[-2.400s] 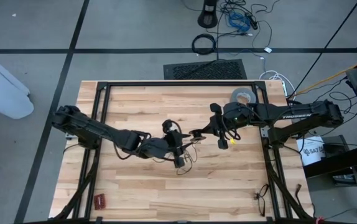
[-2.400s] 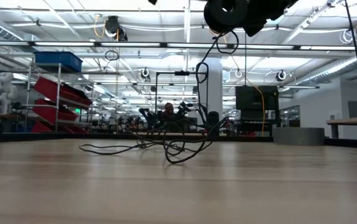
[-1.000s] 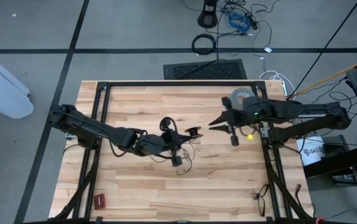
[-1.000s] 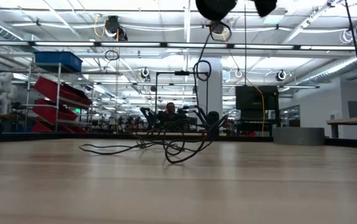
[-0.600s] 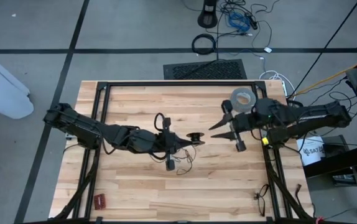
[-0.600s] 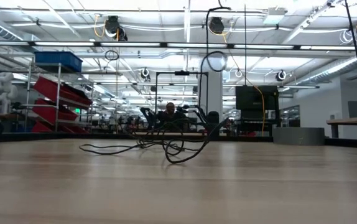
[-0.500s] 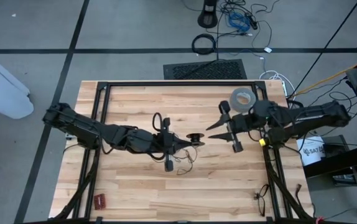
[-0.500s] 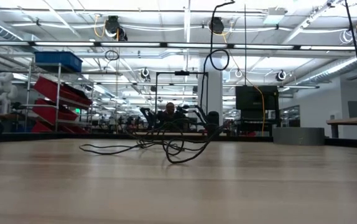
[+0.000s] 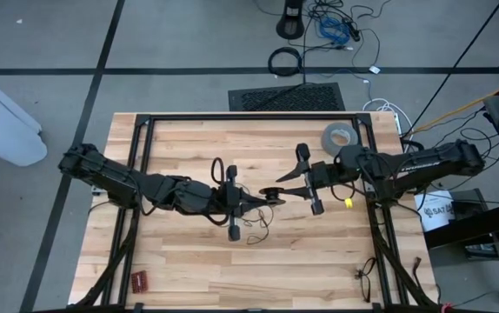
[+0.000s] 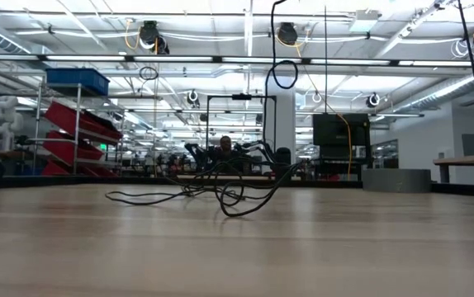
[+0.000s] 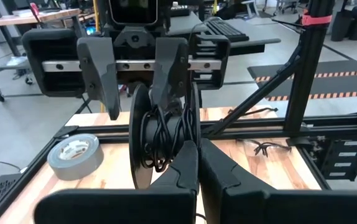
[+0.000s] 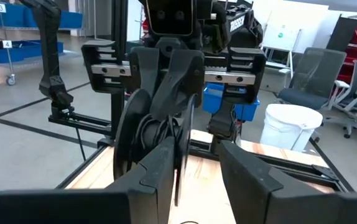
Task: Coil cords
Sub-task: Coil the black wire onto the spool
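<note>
Since the thin black cord (image 10: pixel 220 195) is only partly wound, the job right now is passing the little reel (image 9: pixel 271 191) from one arm to the other without letting the loops slip.

The left gripper (image 9: pixel 262 196) is near the middle of the table (image 9: pixel 189 278). Its jaws are pinched tight on the reel from the 9 o'clock side, and some turns of cord (image 11: pixel 161 134) sit on the reel. The right gripper (image 9: pixel 287 185) is just beside the reel at its 3 o'clock side. Its jaws are partly open, with one finger (image 11: pixel 97 78) on each side of the reel, and I don't think they touch it yet.

The rest of the cord lies in a loose, messy heap (image 9: pixel 254 230) on the table, at about 6 o'clock from the reel. One strand goes up from the heap, with a small loop (image 10: pixel 285 74) hanging in the air.

To do this well, I think the right gripper should slide in straight and slow and close on the flat sides of the reel, not on the wound cord. The left one should let go only after that grip is firm. Then the hanging strand needs a gentle pull so it does not knot. The grey tape roll (image 9: pixel 340 136), at 1 o'clock on the table, is well out of the way.
</note>
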Available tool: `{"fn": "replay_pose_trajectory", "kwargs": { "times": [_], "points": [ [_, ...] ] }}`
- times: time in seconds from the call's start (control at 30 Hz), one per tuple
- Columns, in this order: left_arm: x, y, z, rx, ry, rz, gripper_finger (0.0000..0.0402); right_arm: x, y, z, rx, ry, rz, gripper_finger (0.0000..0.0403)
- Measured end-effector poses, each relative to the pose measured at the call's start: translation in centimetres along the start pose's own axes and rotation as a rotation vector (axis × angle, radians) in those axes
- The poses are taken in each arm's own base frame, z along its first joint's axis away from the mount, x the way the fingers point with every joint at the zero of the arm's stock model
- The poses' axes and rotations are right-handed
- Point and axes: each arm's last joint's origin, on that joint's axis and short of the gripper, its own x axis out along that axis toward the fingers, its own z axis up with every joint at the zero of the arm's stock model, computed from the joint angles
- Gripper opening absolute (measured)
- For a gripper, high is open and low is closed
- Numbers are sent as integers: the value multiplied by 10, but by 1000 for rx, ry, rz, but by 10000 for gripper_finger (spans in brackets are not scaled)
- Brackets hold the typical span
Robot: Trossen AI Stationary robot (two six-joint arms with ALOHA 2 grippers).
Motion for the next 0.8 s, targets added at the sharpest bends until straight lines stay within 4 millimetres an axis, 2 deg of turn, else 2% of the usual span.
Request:
{"fn": "replay_pose_trajectory", "kwargs": {
  "times": [0.17, 0.43, 0.63, 0.8],
  "points": [
    [0, 0, -1, 3, 8, 0, 1, 0, 0, 0, -4, 2, 3, 103],
    [0, 0, -1, 3, 9, -1, 1, 3, 1, -3, -12, 7, 51, 8],
    [0, 0, -1, -14, 9, 1, 8, 3, 1, -3, -21, 9, 48, 2],
    [0, 0, 0, -42, 2, -1, 61, 3, 1, -4, -22, 16, 47, 1]
  ]
}}
